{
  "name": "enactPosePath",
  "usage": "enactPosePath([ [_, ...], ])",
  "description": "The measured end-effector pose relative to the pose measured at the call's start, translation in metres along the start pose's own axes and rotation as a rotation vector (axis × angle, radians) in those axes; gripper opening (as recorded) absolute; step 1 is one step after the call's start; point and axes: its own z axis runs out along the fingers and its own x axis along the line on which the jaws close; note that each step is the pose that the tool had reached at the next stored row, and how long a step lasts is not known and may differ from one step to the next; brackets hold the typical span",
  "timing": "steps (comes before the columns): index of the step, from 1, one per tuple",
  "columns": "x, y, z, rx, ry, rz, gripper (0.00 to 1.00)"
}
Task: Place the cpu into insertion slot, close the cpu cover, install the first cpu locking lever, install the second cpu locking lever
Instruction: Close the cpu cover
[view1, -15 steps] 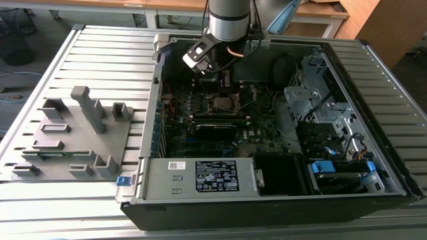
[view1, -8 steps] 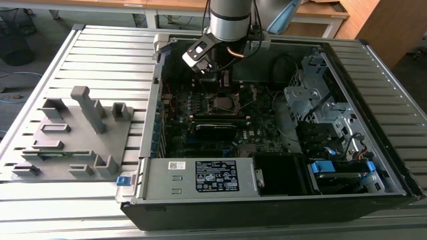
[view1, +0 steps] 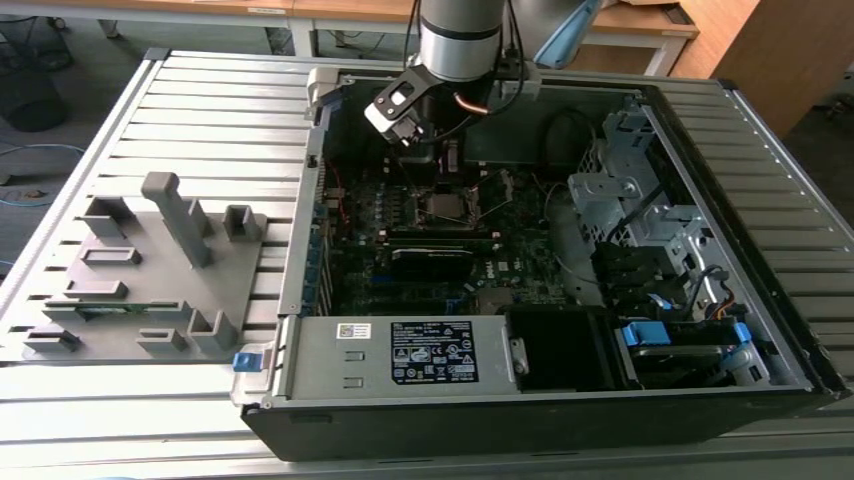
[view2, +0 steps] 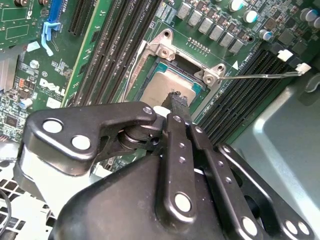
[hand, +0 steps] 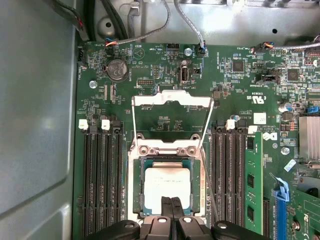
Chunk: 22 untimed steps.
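While in the insertion slot (hand: 142, 186), cpu (hand: 167, 181) directly beneath tool (hand: 172, 201).

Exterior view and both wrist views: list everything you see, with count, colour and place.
computer case: one, black and grey, open on the slatted table
fixture tray: one, grey, on the table at the exterior view's left of the case
motherboard: one, green, inside the case
insertion slot: one, dark with a silvery rim, mid-board
cpu: one, brownish-grey, lying in the slot
cpu cover: one, silvery, swung open
memory slots: two banks, black, flanking the slot
coin cell: one, dark grey, on the board
arm: one, grey, reaching into the case
pincer: one, black, shut, over the cpu
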Motion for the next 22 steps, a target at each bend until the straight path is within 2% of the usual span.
enactPosePath([
  [9,-0.0002,0.0002,-0.0079,0.0,0.0001,0.0,0.1],
  [11,-0.0004,0.0003,-0.0118,0.0,0.0,0.0,0.1],
  [22,-0.0005,0.0004,-0.0167,0.0001,-0.0001,0.0,0.1],
])
